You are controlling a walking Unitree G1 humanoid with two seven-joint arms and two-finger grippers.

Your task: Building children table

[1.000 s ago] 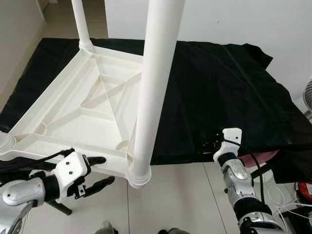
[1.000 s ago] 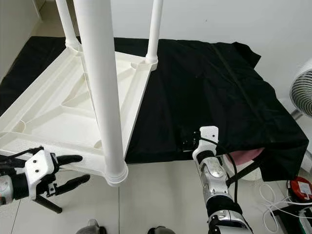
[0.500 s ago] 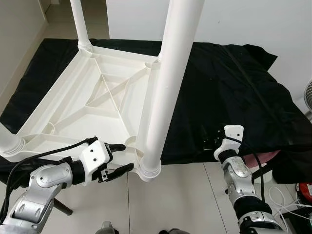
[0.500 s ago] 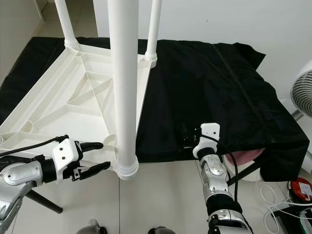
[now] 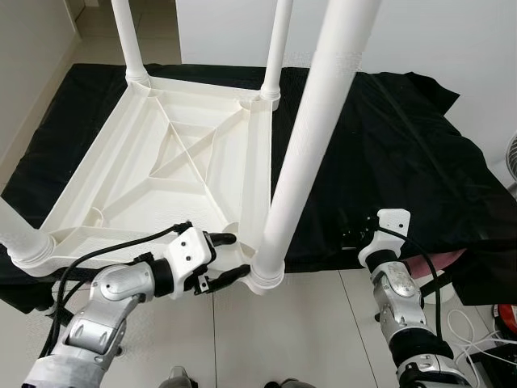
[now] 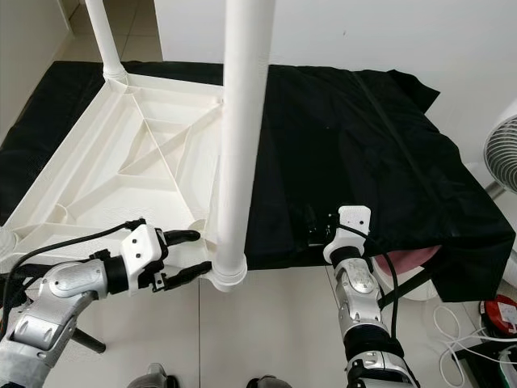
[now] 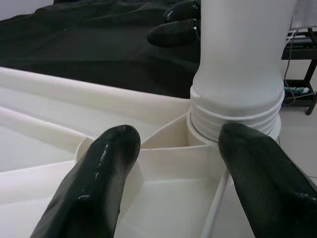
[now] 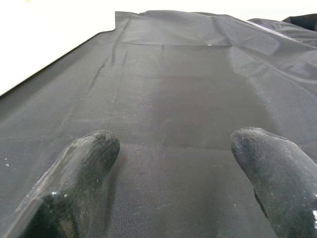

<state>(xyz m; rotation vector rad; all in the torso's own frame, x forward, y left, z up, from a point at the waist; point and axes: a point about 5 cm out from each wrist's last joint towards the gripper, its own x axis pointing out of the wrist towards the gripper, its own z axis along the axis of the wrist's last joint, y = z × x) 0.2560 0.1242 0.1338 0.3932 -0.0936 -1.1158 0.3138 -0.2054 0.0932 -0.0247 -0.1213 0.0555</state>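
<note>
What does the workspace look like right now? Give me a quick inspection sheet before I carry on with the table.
Surface: black cloth covering a low platform, wrinkled at the far right corner.
Job's things: white plastic children's table lying upside down on the cloth, ribbed underside up; near leg and far legs screwed into corner sockets.
Clutter: nothing seen on the cloth.
Grippers: left pincer open, fingers either side of the tabletop edge beside the near leg's socket; right pincer open, over the cloth's front edge.
Cables: black cable along the left arm; white cords on the floor at right.
Surroundings: white wall, tiled floor, fan at right.
</note>
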